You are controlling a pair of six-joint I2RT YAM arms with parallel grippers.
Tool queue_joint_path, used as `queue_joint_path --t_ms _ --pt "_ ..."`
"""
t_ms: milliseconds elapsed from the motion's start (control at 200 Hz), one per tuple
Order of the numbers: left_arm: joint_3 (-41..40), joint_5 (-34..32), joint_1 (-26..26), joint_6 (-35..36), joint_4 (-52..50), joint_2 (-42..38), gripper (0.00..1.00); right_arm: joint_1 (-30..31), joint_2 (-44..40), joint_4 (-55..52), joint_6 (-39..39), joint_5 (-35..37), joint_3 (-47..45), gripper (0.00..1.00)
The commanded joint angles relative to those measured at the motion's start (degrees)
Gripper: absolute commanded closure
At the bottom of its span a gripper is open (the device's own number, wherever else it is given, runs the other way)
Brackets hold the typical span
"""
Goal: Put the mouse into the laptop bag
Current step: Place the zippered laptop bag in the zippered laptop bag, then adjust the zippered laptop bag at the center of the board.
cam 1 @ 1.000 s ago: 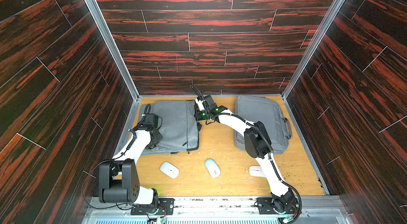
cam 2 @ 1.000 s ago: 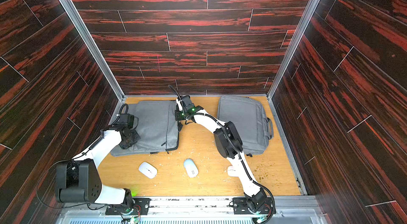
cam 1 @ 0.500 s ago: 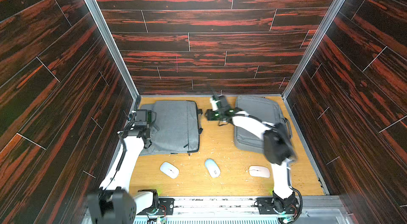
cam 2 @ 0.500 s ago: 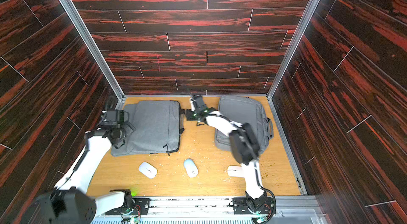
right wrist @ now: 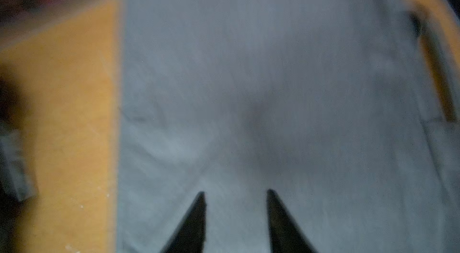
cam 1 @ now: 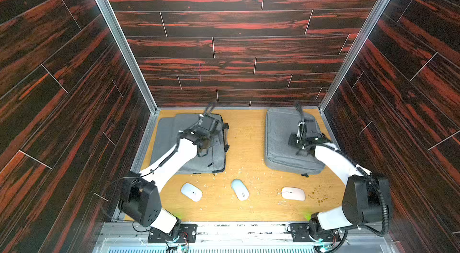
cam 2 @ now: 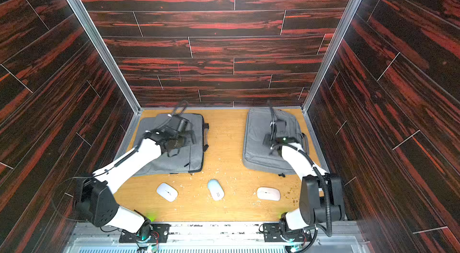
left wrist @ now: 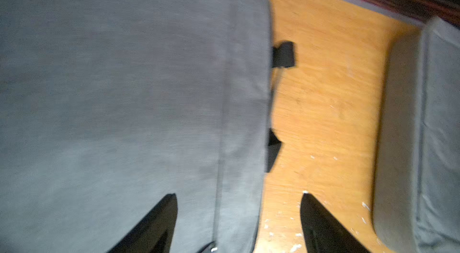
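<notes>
Grey cloth covers both bags, which lie flat at the far end of the orange wooden tabletop (cam 1: 249, 139), well apart. The soft, flat, grey left laptop bag (cam 1: 169, 139) has the left gripper (left wrist: 238, 194) hanging over its right edge, jaws wide and holding nothing. The puffier grey right laptop bag (cam 1: 278, 149) has the right gripper (right wrist: 236, 191) over its middle, jaws only a little apart and also empty. Three smooth, round-backed mice sit in a row at the near end, none in a bag: the white left mouse (cam 1: 191, 191), the pale blue middle mouse (cam 1: 240, 189) and the pinkish white right mouse (cam 1: 293, 193). Both grippers are well away from them, so I think the picking up has not begun. I cannot tell if either bag is unzipped. If the mouth is shut or lies flat, a mouse would just bump the cloth and slide off. A mouse is slick and curved, so it could pop out of a loose pinch. A jaw could also snag the black strap handle (left wrist: 283, 54) of the left laptop bag and drag it.
</notes>
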Motion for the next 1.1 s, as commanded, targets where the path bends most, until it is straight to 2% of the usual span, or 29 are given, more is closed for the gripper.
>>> queue_joint_path --t_ms 0,80,220,316,411,516,611,711,822,947,1092 --pt "2.6 -3.3 -2.1 4.9 4.6 -1.4 0.17 0.7 3.2 -0.1 1.0 -0.7 -1.5 0.86" --pt "4.4 -6.1 -3.5 7.5 2.2 -0.5 0.18 0.9 7.2 0.4 1.8 -2.9 -1.0 0.90" --pt "5.3 -1.4 -3.5 8.5 0.9 0.5 0.25 4.9 17.1 0.8 2.0 -5.1 4.6 0.91" --pt "3.1 1.6 -3.5 8.7 3.8 -0.3 0.25 9.5 25.3 -0.2 2.6 -6.2 12.0 0.93" --pt "1.5 1.9 -3.5 8.6 5.1 -1.3 0.25 12.9 33.3 -1.4 3.1 -7.8 20.9 0.95" --pt "0.6 1.6 -3.5 8.8 4.9 -2.0 0.25 14.2 40.0 -3.2 3.4 -10.8 30.9 0.96" --pt "-0.6 1.6 -3.5 8.4 5.2 -2.0 0.24 14.2 42.6 -4.5 2.9 -12.9 38.5 0.97" --pt "-1.5 2.3 -3.6 7.6 5.5 -1.1 0.21 14.2 40.1 -4.4 1.8 -15.2 41.6 0.96" --pt "-1.6 3.5 -4.3 6.6 5.9 0.2 0.18 14.3 31.9 -3.5 0.6 -14.7 38.7 0.94" --pt "-1.7 3.9 -7.0 5.9 6.6 1.7 0.15 14.2 19.0 -1.9 -0.5 -10.2 28.1 0.85" --pt "-1.3 3.9 -11.3 4.9 7.0 4.6 0.13 14.1 5.4 -1.1 0.6 -5.6 10.8 0.81"
